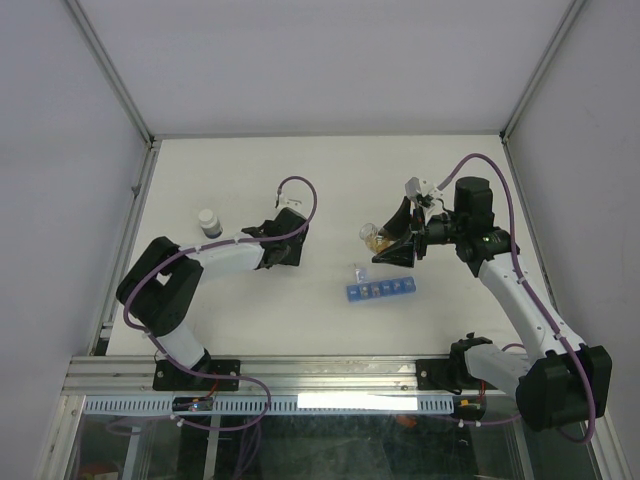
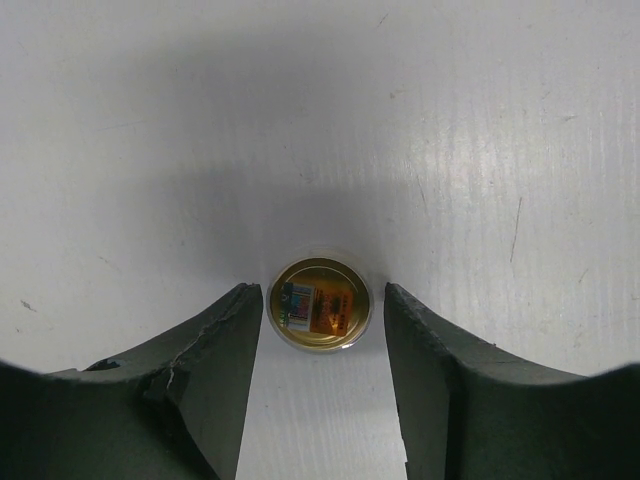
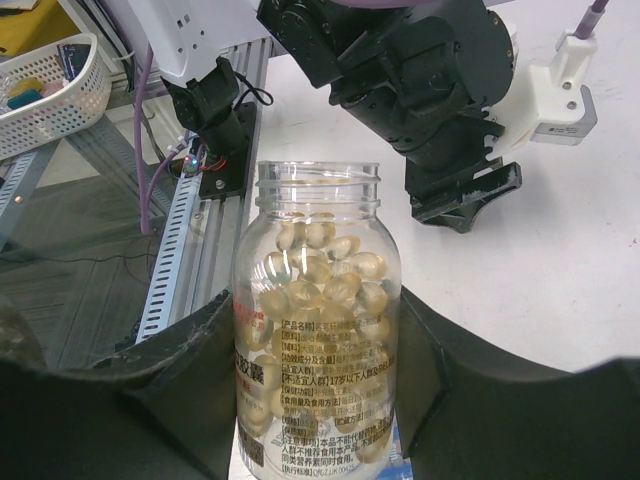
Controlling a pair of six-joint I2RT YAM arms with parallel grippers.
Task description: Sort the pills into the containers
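1. Two arms and two pincers are on the table (image 1: pixel 250 310). There is one pill organiser (image 1: pixel 381 290), one open bottle (image 3: pixel 318 330), one small white-capped bottle (image 1: pixel 209 222) and one small round amber thing (image 2: pixel 320 316).
2. The pill organiser is a single blue strip with one row of about six compartments. The overhead view is too small for an exact count.
3. The strip lies flat on the table just to the near side of the right pincer (image 1: pixel 390 245), almost under its fingertips and well apart from the left pincer (image 2: pixel 322 292).
4. Its long axis runs left to right across the table, with the right end swung slightly away from the arm bases.
5. A small clear piece sits just beyond the strip's left end. Whether it is a raised lid, I cannot tell.
6. The right pincer is clamped on the bottle, one finger on each side. The bottle has no lid, and its mouth points away from the wrist.
7. The capsules (image 3: pixel 320 280) in it are pale yellow and too many to count.
8. The left pincer's jaws stand apart. The round amber thing lies between the tips with a thin gap on either side.
9. The white-capped bottle stands to the left of the left pincer, apart from it.
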